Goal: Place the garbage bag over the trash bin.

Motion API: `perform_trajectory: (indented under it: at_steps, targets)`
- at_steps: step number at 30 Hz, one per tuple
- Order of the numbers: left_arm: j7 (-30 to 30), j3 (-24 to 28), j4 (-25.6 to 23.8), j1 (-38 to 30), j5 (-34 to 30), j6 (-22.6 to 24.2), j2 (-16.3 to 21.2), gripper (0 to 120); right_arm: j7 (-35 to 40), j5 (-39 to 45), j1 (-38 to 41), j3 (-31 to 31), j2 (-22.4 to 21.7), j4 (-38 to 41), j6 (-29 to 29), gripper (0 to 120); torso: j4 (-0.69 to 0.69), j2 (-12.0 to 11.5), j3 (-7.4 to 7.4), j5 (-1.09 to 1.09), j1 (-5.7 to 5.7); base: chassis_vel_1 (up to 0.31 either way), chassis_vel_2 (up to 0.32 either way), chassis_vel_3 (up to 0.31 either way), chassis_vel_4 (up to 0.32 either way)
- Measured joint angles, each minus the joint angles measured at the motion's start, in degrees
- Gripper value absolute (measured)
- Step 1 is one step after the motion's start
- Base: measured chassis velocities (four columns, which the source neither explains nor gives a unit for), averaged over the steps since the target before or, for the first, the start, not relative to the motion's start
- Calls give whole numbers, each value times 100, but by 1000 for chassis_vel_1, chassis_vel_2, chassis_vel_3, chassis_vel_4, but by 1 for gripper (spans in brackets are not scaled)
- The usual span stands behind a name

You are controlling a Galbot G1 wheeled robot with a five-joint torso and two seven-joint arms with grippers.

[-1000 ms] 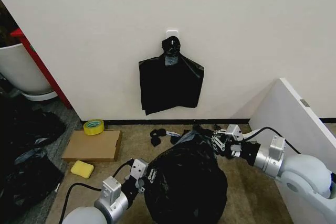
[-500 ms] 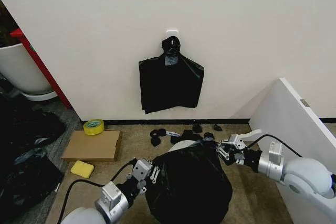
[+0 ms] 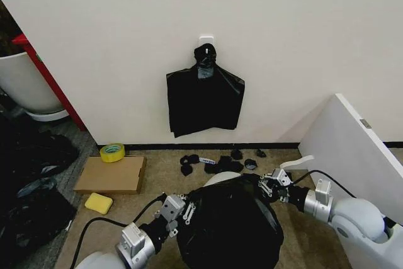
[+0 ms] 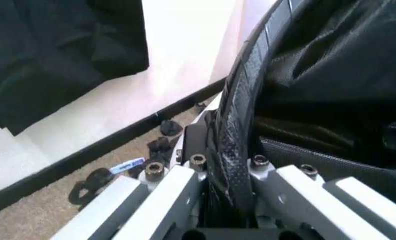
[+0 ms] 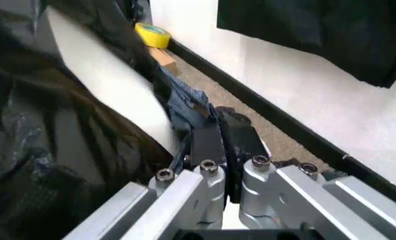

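Both our grippers clench the garbage bag [image 3: 230, 225] draped over the trash bin [image 3: 217, 179]: left gripper [image 3: 182, 209] and right gripper [image 3: 269, 188] on opposite sides.

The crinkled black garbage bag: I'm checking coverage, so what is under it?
Under the crinkled black garbage bag a strip of the cream-white plastic bin's rim shows at the far side; the bin's walls and base are covered.

Head view: looking forward and down from above at the floor and wall [image 3: 283, 42].
Left wrist view: sitting tight against the garbage bag [image 4: 331, 75], facing the wall's base.
Right wrist view: pressing close to the bag likewise.
Shared: all three are showing the hanging bag bundle [image 3: 204, 96].
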Motion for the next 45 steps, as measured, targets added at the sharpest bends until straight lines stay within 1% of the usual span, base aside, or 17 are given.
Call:
perform_trajectory:
  at_steps: [4,9,12,13,15,19,20,21,25,27,33,34,37,40,42,43,45]
  targets:
    - [-2,-12,2,8,-20,-15,-6,0,34,-24,117,-140,124,-25,0,0,1,0,0,1,0,0,0,0,0]
    - [-66,-36,13,33,-174,3,-22,0,-82,22,32,-25,114,30,122,0,0,0,0,0,0,0,0,0,0]
    - [-138,-35,34,-9,-338,110,-66,0,-143,189,-50,113,103,80,261,9,0,0,0,1,0,0,0,0,0]
    - [-138,-35,34,-9,-338,110,-66,0,-143,189,-50,113,103,80,261,9,0,0,0,1,0,0,0,0,0]
    - [-215,-30,74,-74,-541,237,-102,0,-200,411,-75,209,104,126,336,20,0,0,0,0,0,0,0,0,0]
    - [-285,-63,110,-118,-782,342,-116,0,-333,631,-66,299,102,120,378,34,0,0,0,0,0,0,0,0,0]
    - [-285,-63,110,-118,-782,342,-116,0,-333,631,-66,299,102,120,378,34,0,0,0,0,0,0,0,0,0]
    - [-290,-88,111,-117,-807,350,-115,0,-406,691,-54,315,101,96,356,41,0,0,0,0,0,0,0,0,0]
    - [-287,-112,84,-91,-811,365,-93,0,-609,867,-4,319,133,-2,247,58,0,0,0,1,0,0,0,0,0]
    - [-287,-112,81,-89,-809,367,-92,0,-608,924,4,319,150,-7,237,59,0,0,0,1,0,0,0,0,0]
    - [-287,-99,142,-86,-738,367,-104,0,-10,1539,67,396,252,-62,-96,86,1,0,0,0,0,0,0,0,0]
    - [-287,-99,142,-86,-738,367,-104,0,-10,1539,67,396,252,-62,-96,86,1,0,0,0,0,0,0,0,0]
    - [-280,-75,149,-113,-720,364,-116,0,141,1893,59,431,249,-132,-271,97,0,0,0,1,0,0,0,0,0]
    - [-297,-71,173,-120,-730,364,-130,0,343,2059,70,446,294,-135,-351,100,0,0,0,0,0,0,0,0,0]
    - [-420,-57,207,-131,-848,408,-172,0,803,2113,107,489,372,-75,-440,100,1,0,0,1,0,0,0,0,0]
    - [-590,-44,231,-172,-1017,470,-219,0,1275,2090,116,523,426,72,-512,100,0,0,0,2,0,0,0,0,0]
    - [-667,-40,241,-193,-1087,497,-240,0,1466,2066,118,536,448,136,-545,100,1,0,0,2,0,0,0,0,0]
